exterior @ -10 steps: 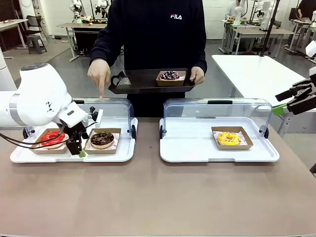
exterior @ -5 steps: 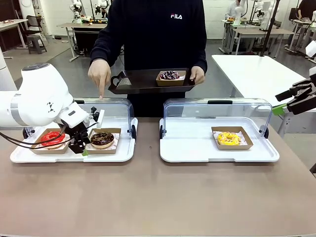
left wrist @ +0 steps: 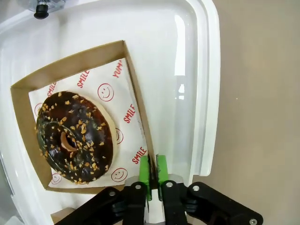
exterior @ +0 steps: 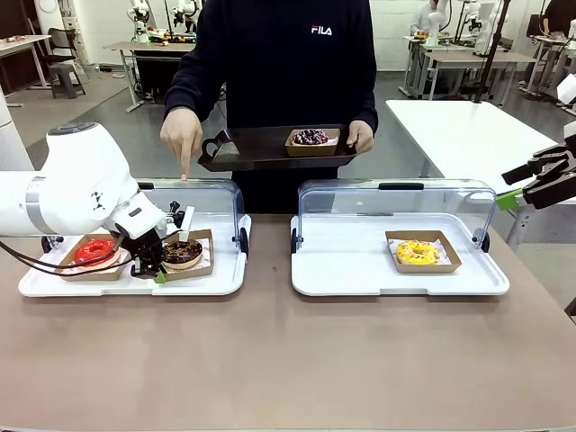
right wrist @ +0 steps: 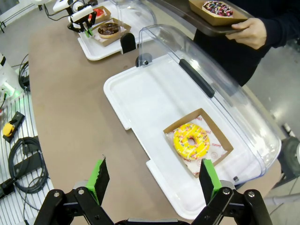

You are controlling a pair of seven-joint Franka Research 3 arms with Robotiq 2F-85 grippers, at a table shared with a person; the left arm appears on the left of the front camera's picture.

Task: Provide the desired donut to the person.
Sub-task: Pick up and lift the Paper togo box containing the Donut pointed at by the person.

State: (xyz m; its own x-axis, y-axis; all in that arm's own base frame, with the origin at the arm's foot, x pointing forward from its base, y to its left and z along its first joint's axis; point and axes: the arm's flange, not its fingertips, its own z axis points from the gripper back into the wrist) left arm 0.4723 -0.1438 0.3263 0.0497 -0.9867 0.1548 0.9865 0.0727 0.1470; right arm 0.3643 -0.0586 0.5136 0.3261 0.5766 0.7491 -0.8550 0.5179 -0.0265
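Note:
The person (exterior: 288, 63), in a black FILA sweatshirt, points one finger (exterior: 184, 166) down at the left display case. Their other hand holds a black tray (exterior: 256, 151) carrying a dark sprinkled donut (exterior: 310, 138). A chocolate donut with nut bits (exterior: 183, 251) (left wrist: 75, 136) lies in a cardboard box (left wrist: 136, 93) on the left white tray (exterior: 220, 279). My left gripper (exterior: 155, 270) (left wrist: 153, 171) is shut on that box's wall at its near corner. At the far right my right gripper (exterior: 508, 187) (right wrist: 152, 176) hangs open, high above the right case.
A red-glazed donut (exterior: 94, 251) sits in its own box just left of the chocolate one. A yellow sprinkled donut (exterior: 417, 252) (right wrist: 191, 141) lies in the right white tray (exterior: 360, 274). Both trays have clear lids (exterior: 396, 207) standing open at the back. Bare brown tabletop (exterior: 288, 360) lies in front.
My left gripper slid right from between the two boxes and closed on the chocolate donut's box. That box now sits slightly shifted and tilted. The person and my right arm stayed still.

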